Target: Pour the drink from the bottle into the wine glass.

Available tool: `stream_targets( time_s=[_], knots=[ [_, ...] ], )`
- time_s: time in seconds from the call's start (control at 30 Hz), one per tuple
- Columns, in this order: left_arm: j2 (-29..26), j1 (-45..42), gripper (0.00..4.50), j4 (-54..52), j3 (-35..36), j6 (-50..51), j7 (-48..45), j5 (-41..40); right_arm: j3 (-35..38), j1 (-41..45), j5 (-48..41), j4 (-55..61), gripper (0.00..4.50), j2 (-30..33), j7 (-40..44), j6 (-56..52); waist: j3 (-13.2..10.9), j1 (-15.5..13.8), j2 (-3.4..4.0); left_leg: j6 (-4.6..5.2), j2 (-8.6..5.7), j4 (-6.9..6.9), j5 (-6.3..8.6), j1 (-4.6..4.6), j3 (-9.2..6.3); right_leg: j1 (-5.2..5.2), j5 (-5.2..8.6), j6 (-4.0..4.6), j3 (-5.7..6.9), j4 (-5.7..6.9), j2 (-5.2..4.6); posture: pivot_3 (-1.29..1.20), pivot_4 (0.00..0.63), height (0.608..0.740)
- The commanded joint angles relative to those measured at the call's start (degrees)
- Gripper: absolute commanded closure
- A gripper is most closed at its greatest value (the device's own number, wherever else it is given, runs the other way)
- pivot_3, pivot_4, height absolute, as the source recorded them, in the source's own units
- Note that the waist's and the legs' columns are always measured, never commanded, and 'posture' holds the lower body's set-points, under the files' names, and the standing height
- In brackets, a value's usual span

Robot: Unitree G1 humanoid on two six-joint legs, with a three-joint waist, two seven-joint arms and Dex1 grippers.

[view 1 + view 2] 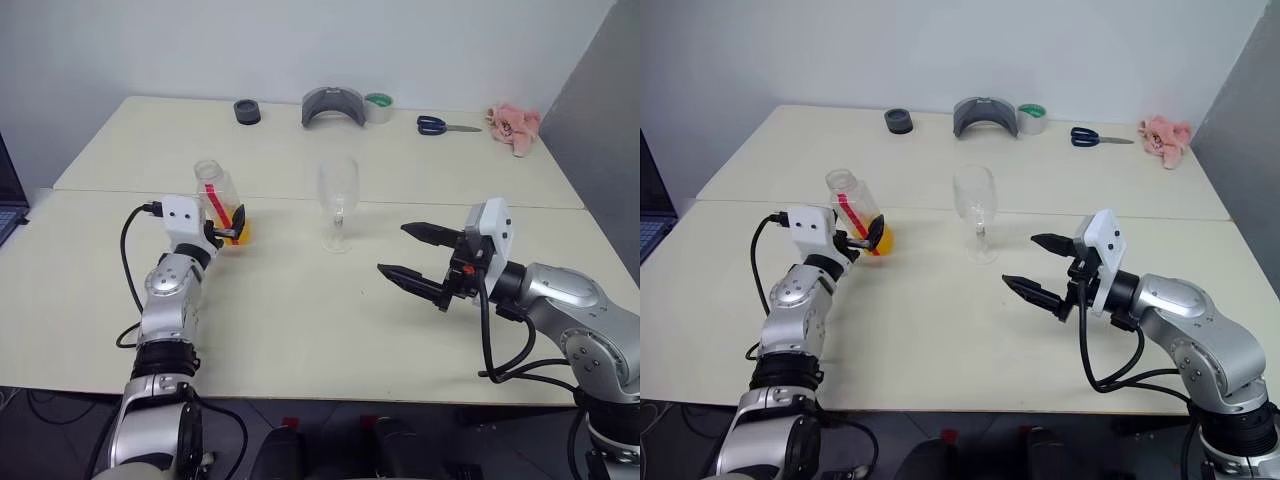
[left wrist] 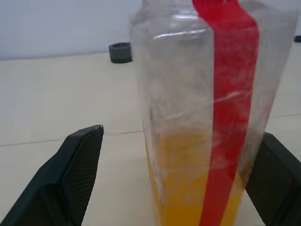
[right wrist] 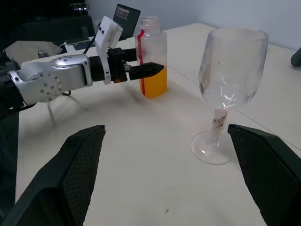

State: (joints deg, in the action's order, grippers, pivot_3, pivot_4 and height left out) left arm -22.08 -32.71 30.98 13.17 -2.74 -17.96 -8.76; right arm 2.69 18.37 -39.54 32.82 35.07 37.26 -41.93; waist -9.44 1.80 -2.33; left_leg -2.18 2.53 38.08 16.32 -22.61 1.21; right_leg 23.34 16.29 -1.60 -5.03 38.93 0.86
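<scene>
Nothing poured yet; the wine glass (image 1: pixel 338 203) stands empty mid-desk; the uncapped bottle (image 1: pixel 221 206) sits between the left gripper's (image 1: pixel 230 228) spread jaws, ungrasped; right gripper (image 1: pixel 418 257) spread, empty.

Cream table (image 1: pixel 300 330): bottle (image 1: pixel 222 205) stood betw. left gripper (image 1: pixel 229 227) fingers; wine glass (image 1: pixel 338 203) set beyond right gripper (image 1: pixel 412 252); tape roll (image 1: pixel 379 108), scissors (image 1: pixel 445 125) placed at far edge.

Bottle (image 3: pixel 151 56): clear thin plastic, lightly creased, glossy, with 1 opaque red stripe.
Drink (image 3: pixel 155 84): translucent orange-yellow liquid.
Wine glass (image 3: pixel 230 75): clear glass, shiny, smudged inside.
Table (image 1: pixel 300 320): matt, smooth cream surface.
Left gripper (image 1: pixel 228 229), right gripper (image 1: pixel 408 252): 2 black matt fingers each, pads finely textured.
Toy (image 1: pixel 513 127): pink fuzzy cloth.
</scene>
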Motion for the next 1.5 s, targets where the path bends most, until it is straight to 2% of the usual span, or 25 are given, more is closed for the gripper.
stream_targets(
  time_s=[0.03,0.17,0.3,0.47,0.53,0.9,1.23,1.5],
  knots=[
    [-0.22,-2.36,0.0,4.33,-0.14,-4.5,0.48,0.98,1.21,-0.32,-0.81,2.19,0.05,0.37,-0.11,0.61,0.0,0.02,0.0,0.0,0.0,0.0,0.0,0.0,0.0,0.01,0.0,0.0,0.0,0.01,0.0,0.0,0.15,0.74],
    [-0.16,-3.74,0.0,8.24,-0.3,-7.05,0.37,1.34,1.44,-0.61,-0.78,2.41,0.05,0.45,-0.35,0.59,0.0,0.02,0.0,0.0,0.01,0.0,0.0,-0.02,-0.03,0.03,0.0,0.0,0.03,0.02,0.0,0.0,0.15,0.74],
    [-0.02,-4.49,0.87,10.33,-0.29,-8.52,0.35,1.23,1.41,-1.23,-0.2,2.2,0.0,0.37,-0.49,1.08,0.0,0.02,0.0,0.0,0.01,0.01,0.0,-0.05,-0.04,0.05,0.0,0.0,0.04,0.02,0.0,0.0,0.15,0.74],
    [0.06,-4.86,2.42,11.48,-0.23,-9.49,0.33,1.14,1.33,-2.03,0.33,1.74,0.0,0.31,-0.14,1.97,0.0,0.02,0.0,0.0,0.01,0.02,0.0,-0.05,-0.06,0.05,0.0,0.01,0.07,0.03,0.0,0.0,0.15,0.74],
    [-0.16,-5.04,2.73,11.97,-0.09,-9.78,0.23,1.08,1.15,-2.23,0.55,1.56,0.0,0.2,-0.03,2.32,0.0,0.02,0.0,0.0,0.01,0.02,0.0,-0.06,-0.07,0.05,0.0,0.01,0.08,0.04,0.0,0.0,0.15,0.74],
    [-1.2,-5.44,2.73,9.4,-0.43,-8.96,0.31,1.51,0.95,-2.04,1.2,0.21,0.0,0.38,0.6,3.83,0.0,0.01,0.0,-0.01,0.0,0.09,-0.01,-0.16,-0.22,0.05,-0.01,0.01,0.21,0.04,0.0,0.0,0.15,0.74],
    [-5.22,-16.27,2.73,11.34,-5.88,-9.18,-2.21,7.03,-0.15,5.12,3.9,-4.54,0.0,-2.41,-1.63,4.76,0.0,-0.21,0.01,-0.01,-0.04,0.42,-0.01,-0.49,-0.76,0.05,-0.02,0.04,0.85,0.06,-0.05,0.0,0.15,0.74],
    [-7.7,-23.3,2.73,15.28,-12.13,-13.98,-6.31,12.92,-1.57,10.12,8.02,-8.8,0.0,-5.25,-3.43,7.07,-0.05,-0.14,0.07,-0.01,-0.06,0.45,-0.01,-0.51,-0.8,0.06,-0.01,0.05,0.96,0.11,-0.07,0.0,0.15,0.74]
  ],
)
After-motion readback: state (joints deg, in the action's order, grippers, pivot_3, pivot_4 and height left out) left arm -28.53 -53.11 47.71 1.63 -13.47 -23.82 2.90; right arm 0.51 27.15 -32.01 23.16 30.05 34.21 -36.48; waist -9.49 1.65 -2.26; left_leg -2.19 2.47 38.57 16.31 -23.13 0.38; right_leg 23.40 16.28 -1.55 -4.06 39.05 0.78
